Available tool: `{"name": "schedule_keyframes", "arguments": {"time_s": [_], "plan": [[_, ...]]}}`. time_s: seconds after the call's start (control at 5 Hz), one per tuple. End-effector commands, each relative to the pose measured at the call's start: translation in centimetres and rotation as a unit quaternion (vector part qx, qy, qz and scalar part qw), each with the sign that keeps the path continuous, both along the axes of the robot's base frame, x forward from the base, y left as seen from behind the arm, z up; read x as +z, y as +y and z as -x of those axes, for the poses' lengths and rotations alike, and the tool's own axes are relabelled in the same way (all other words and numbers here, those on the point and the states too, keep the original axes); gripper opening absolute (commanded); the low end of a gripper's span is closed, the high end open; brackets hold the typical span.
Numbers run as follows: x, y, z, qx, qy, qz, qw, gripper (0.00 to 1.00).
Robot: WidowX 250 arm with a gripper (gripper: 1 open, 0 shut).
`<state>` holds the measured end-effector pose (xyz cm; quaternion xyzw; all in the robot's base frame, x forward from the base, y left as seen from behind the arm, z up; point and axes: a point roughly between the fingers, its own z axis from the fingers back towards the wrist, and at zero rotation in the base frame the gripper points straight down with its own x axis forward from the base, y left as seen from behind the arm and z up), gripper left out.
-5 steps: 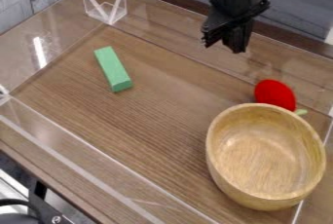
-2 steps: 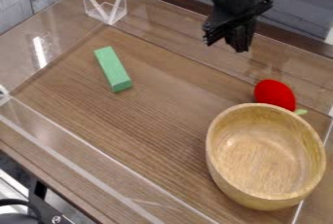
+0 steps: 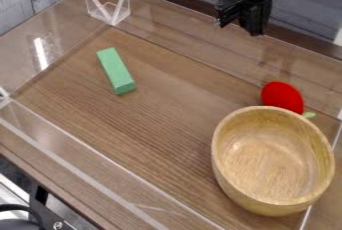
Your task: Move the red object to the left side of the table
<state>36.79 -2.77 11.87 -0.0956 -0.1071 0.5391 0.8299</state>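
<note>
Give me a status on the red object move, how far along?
Done: nothing visible. The red object sits on the right side of the table, just behind the wooden bowl, ungrasped.
In hand: nothing. The hand is shut and empty, up at the back of the table, apart from the red object.
Left: open, reach, grasp, carry left toward the side where the green block lies, release.
</note>
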Motion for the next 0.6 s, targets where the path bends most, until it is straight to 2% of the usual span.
{"name": "schedule_keyframes", "arguments": {"time_s": [0.0,0.2,0.4], "plan": [[1.8,-2.0,-0.7,0.021,-0.024,-0.01,0.9994,1.0],[1.3,-3.9,-0.7,0.038,-0.016,-0.023,0.9989,1.0],[-0.7,-5.5,-0.7,0.054,-0.01,-0.038,0.9978,1.0]]}}
